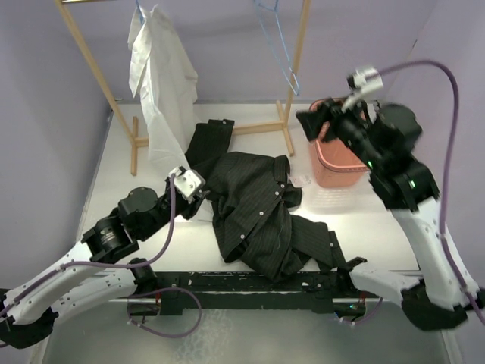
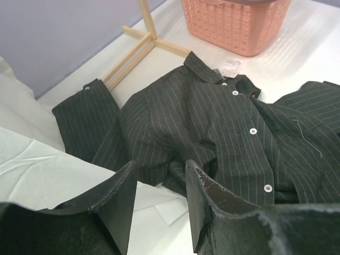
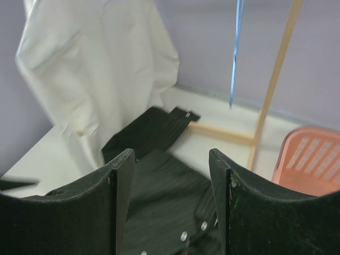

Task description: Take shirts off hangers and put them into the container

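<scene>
The black pinstriped shirt lies crumpled and spread on the table, off any hanger. My left gripper is raised above its left edge, open, with nothing between the fingers; the shirt lies below the fingertips. The white shirt hangs on a light-blue hanger at the rack's left end. A bare blue hanger dangles at the right end. My right gripper is raised over the salmon-pink container, open and holding nothing.
The wooden rack's poles and floor bars stand at the back of the table. A white label lies by the shirt collar near the container. The white shirt's hem reaches beneath my left fingers.
</scene>
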`<state>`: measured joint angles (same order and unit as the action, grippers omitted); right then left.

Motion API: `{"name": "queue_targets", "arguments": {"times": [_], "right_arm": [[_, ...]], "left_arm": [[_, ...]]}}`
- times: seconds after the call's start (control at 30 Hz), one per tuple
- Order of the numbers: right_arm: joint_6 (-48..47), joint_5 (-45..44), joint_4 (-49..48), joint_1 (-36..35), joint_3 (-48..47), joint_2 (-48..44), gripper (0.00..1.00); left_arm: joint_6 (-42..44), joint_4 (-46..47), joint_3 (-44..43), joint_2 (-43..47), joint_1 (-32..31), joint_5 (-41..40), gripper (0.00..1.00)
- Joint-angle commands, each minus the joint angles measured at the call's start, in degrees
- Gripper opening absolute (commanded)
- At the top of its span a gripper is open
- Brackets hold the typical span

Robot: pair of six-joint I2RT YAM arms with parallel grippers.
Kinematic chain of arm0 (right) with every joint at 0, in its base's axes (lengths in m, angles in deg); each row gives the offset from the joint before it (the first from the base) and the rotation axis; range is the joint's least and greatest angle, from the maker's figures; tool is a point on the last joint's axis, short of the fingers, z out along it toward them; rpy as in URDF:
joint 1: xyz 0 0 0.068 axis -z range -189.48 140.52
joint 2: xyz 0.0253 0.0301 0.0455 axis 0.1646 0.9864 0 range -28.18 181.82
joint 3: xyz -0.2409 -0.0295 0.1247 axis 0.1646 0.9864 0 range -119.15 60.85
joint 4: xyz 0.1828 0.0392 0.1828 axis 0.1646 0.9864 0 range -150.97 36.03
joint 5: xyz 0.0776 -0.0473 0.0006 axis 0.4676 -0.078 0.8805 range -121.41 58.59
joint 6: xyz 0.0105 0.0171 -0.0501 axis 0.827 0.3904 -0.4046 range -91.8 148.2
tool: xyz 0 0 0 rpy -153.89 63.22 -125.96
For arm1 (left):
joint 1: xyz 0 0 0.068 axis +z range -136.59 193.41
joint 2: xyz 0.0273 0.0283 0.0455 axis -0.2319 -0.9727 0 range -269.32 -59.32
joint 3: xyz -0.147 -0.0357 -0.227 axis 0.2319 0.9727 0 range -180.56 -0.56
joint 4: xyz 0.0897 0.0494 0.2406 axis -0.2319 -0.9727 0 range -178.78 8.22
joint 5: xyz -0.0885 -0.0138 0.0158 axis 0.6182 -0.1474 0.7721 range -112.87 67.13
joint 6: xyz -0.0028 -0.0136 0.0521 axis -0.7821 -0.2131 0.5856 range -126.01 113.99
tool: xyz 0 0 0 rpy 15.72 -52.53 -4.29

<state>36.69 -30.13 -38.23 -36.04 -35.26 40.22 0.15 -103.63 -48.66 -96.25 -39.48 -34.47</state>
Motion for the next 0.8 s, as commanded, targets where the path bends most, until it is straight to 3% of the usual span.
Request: {"name": "queue_targets", "arguments": {"times": [0.0,0.23,0.4,0.57,0.77], "right_arm": [[11.77,6.93,-1.45,0.2,17.88,-14.88,0.61],[20.76,9.48,7.58,0.11,36.55,-24.17,0.6],[25.85,9.38,11.01,0.11,44.48,-26.5,0.65],[29.95,10.67,13.94,0.03,50.3,-31.83,0.76],[33.85,12.86,15.83,0.02,56.08,-38.12,0.86]], "left_arm": [[-5.47,4.56,-0.07,-3.98,0.37,-4.88,0.46],[-18.38,7.12,-11.96,-22.31,0.49,-16.14,0.44],[-21.26,11.19,-18.84,-38.79,2.97,-24.6,0.44],[-29.54,10.39,-21.15,-51.72,14.78,-12.75,0.36],[-28.66,12.43,-22.83,-58.4,17.45,-10.04,0.35]]}}
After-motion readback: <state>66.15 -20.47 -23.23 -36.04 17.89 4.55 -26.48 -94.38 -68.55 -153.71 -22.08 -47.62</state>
